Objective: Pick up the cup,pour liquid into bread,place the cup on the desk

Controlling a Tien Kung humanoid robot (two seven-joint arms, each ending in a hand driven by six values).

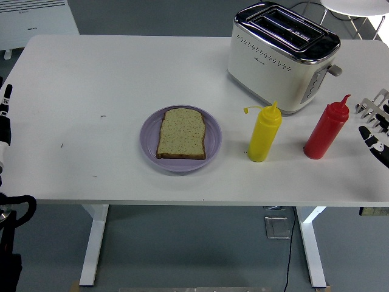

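White bench [91, 91] carries a purple plate [149, 131] with a bread slice [181, 134] at centre. No cup shows; the pourable things are a yellow squeeze bottle [264, 137] and a red squeeze bottle [326, 134], both upright before the toaster [279, 55]. Right robot hand [374, 121] hangs at the right edge, fingers spread, empty, just beside the red bottle and nearer both. Left arm [5, 128] rests at the left edge, fingers hidden.

You get bright, even overhead light, soft short shadows beside the bottles, glare on the toaster [283, 56] top, and sharp focus throughout.
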